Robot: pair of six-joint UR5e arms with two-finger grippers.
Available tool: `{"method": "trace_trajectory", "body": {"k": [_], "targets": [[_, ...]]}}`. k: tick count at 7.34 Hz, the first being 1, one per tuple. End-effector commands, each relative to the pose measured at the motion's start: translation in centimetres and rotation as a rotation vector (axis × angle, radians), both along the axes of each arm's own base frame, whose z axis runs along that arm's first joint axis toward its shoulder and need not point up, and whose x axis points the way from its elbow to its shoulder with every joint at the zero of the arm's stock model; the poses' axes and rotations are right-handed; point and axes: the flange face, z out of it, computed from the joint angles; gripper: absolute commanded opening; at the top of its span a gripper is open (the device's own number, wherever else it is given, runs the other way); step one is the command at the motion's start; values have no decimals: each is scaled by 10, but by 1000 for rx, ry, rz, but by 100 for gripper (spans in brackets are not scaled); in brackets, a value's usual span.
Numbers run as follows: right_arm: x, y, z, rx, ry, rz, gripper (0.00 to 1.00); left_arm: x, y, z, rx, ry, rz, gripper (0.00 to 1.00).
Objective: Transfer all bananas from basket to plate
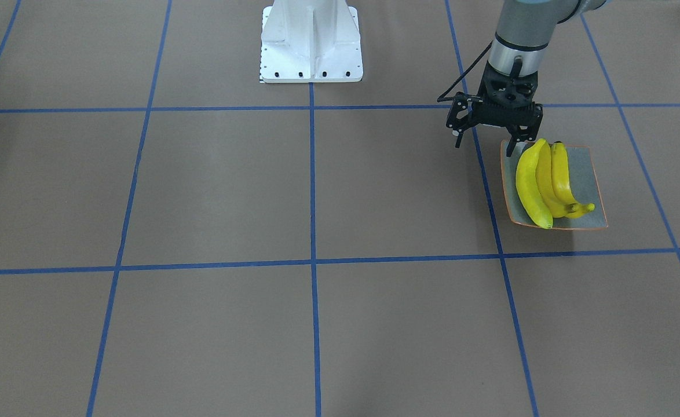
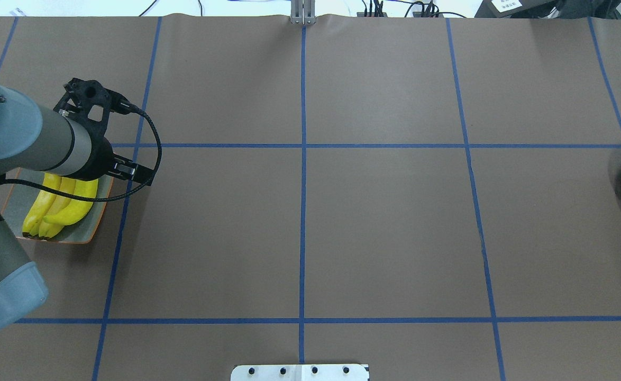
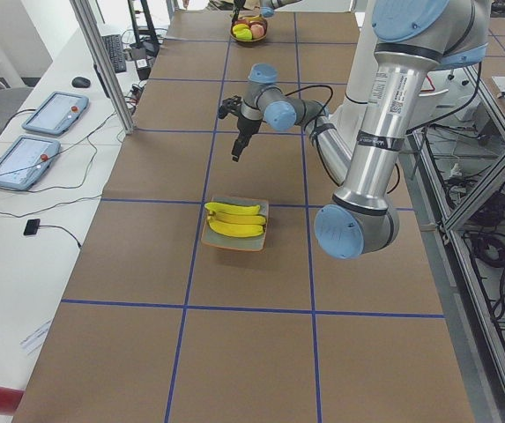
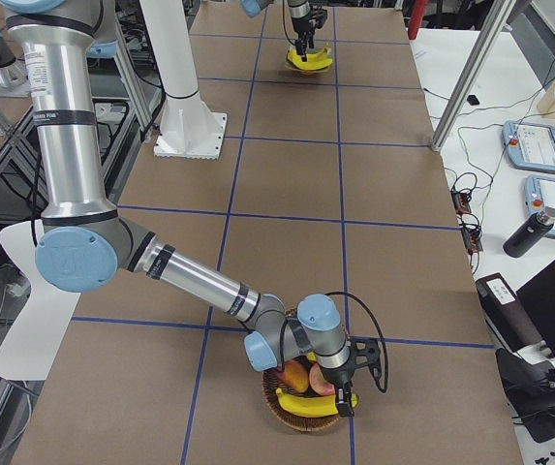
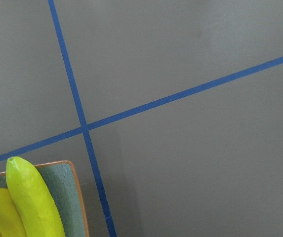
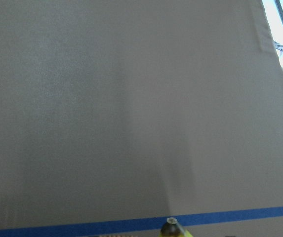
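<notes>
Exterior front-facing: three bananas [image 1: 540, 185], one plate [image 1: 592, 179].

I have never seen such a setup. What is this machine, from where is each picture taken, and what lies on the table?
It is a robot: two grey arms with two-finger grippers, at a brown table. Four pictures come from fixed cameras: across the table, overhead, and at each table end. Two come from cameras on the wrists. The left gripper hangs open and empty near a grey-green square plate with an orange rim, which holds three visible yellow bananas. The right gripper reaches into a woven brown basket where another yellow banana lies; whether it grips is unclear.
</notes>
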Motion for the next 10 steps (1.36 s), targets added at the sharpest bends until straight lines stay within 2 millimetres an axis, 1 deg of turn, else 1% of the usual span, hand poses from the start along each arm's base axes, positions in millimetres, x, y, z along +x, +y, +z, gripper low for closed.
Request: {"method": "trace_trajectory", "body": {"k": [1, 3, 4, 5, 6, 7, 8, 10], "targets": [[5, 5, 8, -1, 56, 4, 78, 4, -3, -1, 0, -1, 0, 100], [5, 7, 10, -3, 63, 7, 78, 4, -4, -2, 1, 1, 0, 100], [3, 7, 10, -4, 63, 4, 69, 4, -4, -2, 1, 1, 0, 100], [2, 7, 10, -6, 63, 4, 45, 4, -4, -2, 1, 1, 0, 100], [0, 7, 10, -6, 62, 3, 24, 4, -3, -3, 3, 3, 0, 100], [-1, 6, 9, -4, 62, 1, 7, 4, -3, -3, 3, 3, 0, 100], [-2, 6, 8, -2, 63, -2, 0, 4, -3, -3, 3, 3, 0, 100], [-1, 3, 3, 10, 64, -4, 0, 4, -4, -3, 2, 3, -1, 100]]}}
